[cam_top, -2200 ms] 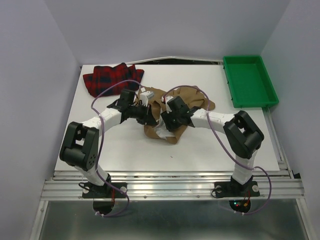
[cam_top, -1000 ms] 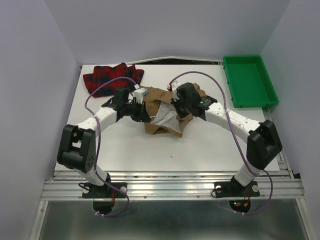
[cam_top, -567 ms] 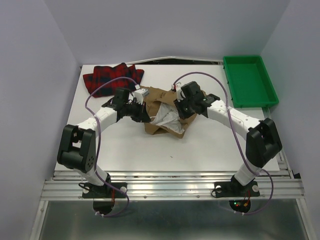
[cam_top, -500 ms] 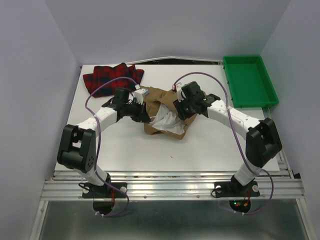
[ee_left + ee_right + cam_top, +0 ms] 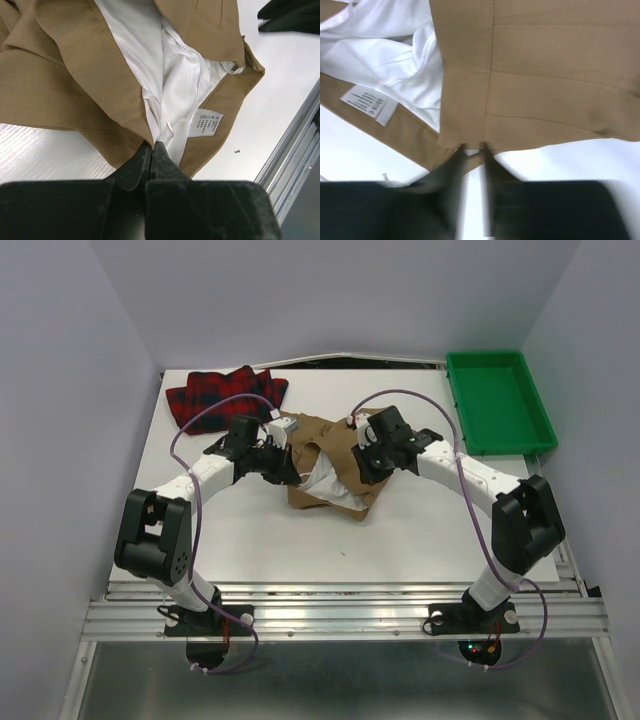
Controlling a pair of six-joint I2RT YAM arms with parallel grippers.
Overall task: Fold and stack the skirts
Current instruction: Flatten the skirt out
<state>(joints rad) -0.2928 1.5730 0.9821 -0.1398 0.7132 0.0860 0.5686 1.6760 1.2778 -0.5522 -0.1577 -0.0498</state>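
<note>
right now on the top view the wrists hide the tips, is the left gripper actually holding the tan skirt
observer: yes, the left gripper is shut on the tan skirt, pinching its edge together with the white lining.
operator: and the right one, has it got cloth
observer: the right gripper is at a stitched hem edge, nearly closed, and no cloth appears to be held between its tips, though that view is blurred.
operator: anything that shows which side is out
observer: a care label sewn to the lining is in plain view, so the inside of the skirt is exposed there.
</note>
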